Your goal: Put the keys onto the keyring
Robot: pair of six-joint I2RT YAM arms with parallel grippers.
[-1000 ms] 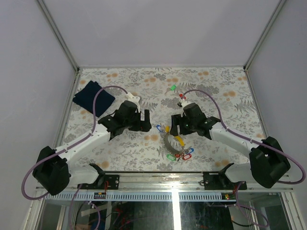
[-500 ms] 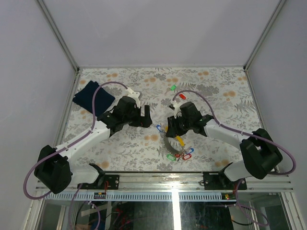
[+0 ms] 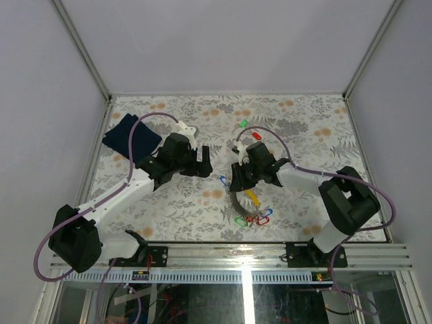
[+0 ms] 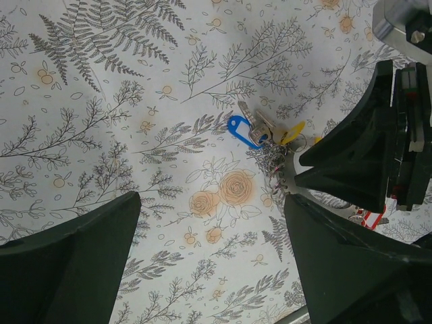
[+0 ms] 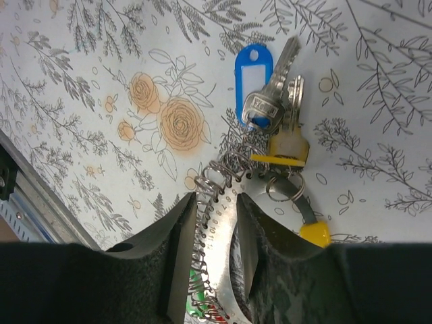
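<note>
The flower-printed table (image 3: 304,115) carries everything. The left gripper (image 4: 211,199) hangs wide and empty just left of the bunch. The right gripper (image 5: 214,202) stands narrow, a finger on either side of the keyring (image 5: 223,169) near the table's middle; whether it pinches, I cannot tell. The ring looks light, stiff and slippery, best taken on bare metal. A blue-tagged key (image 5: 255,74) lies against it; a green-tagged key (image 3: 244,124) and a red-tagged key (image 3: 256,135) lie loose farther off.
</note>
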